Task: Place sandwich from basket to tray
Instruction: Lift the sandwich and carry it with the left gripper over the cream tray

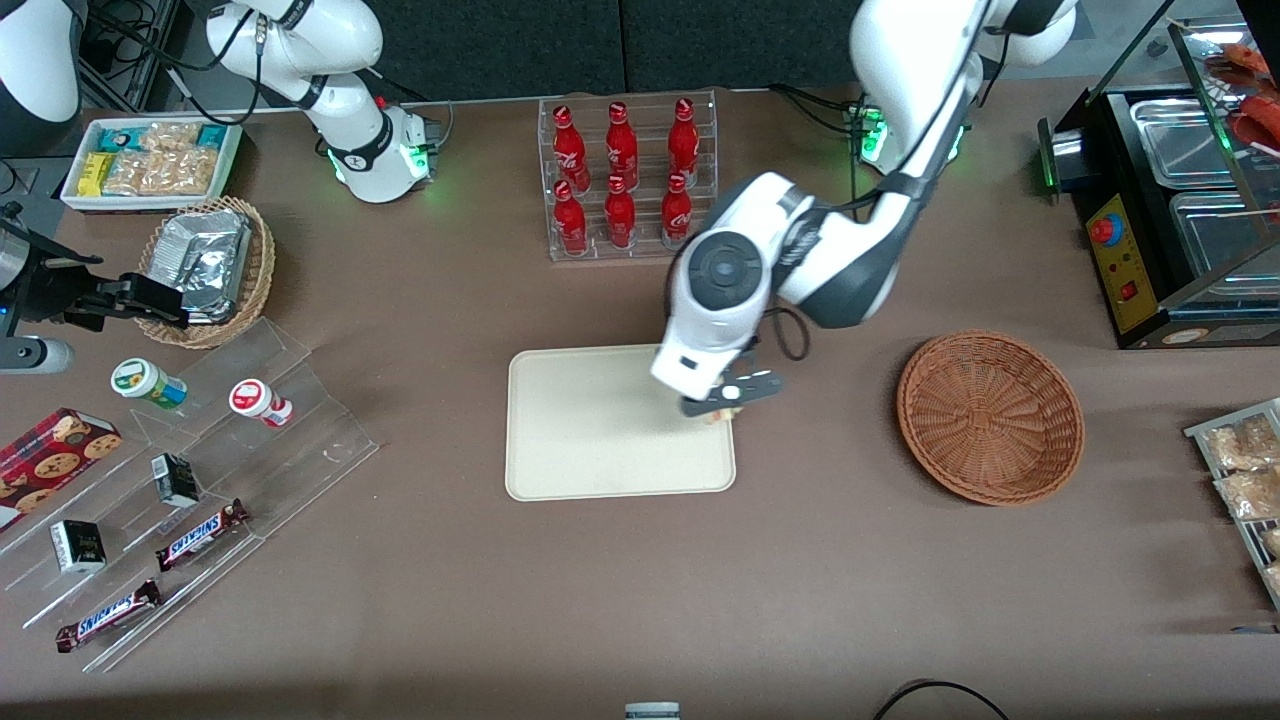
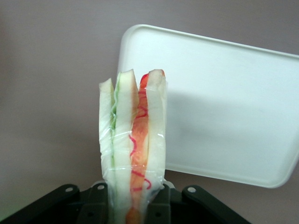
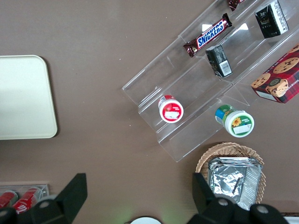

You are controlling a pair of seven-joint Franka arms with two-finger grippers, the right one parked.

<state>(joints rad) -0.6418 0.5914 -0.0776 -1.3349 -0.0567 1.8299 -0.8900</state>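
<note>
while clamped between the jaws, sandwich (image 2: 133,144), gripper (image 1: 728,398) over tray (image 1: 590,430)

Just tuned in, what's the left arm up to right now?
The left arm's gripper is shut on the sandwich, holding it over the edge of the tray that is nearest the basket. The basket has nothing in it, and the tray is still bare: the sandwich has not yet been set down.
</note>
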